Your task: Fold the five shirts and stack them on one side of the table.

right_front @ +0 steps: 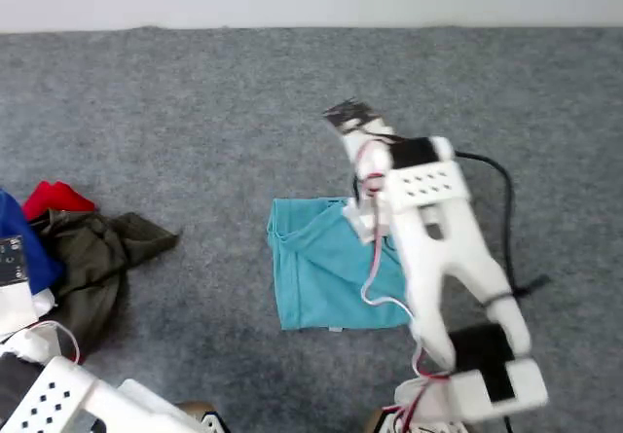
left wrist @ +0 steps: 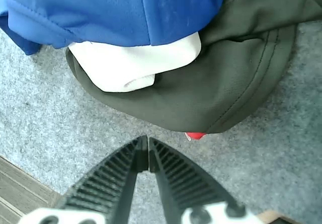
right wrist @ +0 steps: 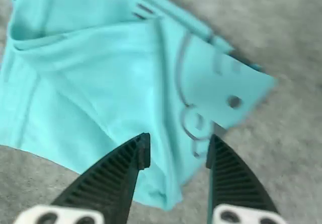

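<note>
A teal shirt (right_front: 326,272) lies partly folded on the grey table near the middle. My right gripper (right wrist: 178,143) hangs open above it with nothing between its fingers; the shirt (right wrist: 100,83) shows a turned-over flap with folds. In the high view the right arm rises from the near edge and its gripper (right_front: 348,117) stands raised over the far part of the shirt. At the table's left edge lies a heap of shirts: blue (right_front: 19,243), red (right_front: 56,198), olive (right_front: 92,258) and white (right_front: 18,306). My left gripper (left wrist: 148,146) is shut and empty just short of the olive shirt (left wrist: 221,83), with the white shirt (left wrist: 131,63) and the blue shirt (left wrist: 126,7) on top.
The grey carpet-like table top (right_front: 195,92) stretches to a pale wall at the back. A black cable (right_front: 496,190) trails beside the right arm. The left arm's white body (right_front: 68,399) sits at the near left corner. A wooden floor edge (left wrist: 15,194) shows beyond the table.
</note>
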Tool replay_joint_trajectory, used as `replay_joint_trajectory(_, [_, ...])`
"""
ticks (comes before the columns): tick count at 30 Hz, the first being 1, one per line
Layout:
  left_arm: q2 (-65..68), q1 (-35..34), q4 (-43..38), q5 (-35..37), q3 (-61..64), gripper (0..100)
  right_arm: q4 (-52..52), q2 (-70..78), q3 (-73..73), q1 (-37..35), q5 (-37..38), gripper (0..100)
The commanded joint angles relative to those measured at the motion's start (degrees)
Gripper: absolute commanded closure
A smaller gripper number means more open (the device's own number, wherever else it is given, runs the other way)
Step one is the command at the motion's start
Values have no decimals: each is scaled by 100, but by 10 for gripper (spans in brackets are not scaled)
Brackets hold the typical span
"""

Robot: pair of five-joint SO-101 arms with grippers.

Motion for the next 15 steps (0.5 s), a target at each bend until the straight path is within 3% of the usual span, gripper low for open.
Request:
replay_joint_trajectory(1, [-44,-9,-105,-18,-31,985,-75,690,-774,-224,-62,826])
replay_joint_trajectory(15, [-44,0,-105,-18,84,985,637,2844,-2752,-251,-62,844])
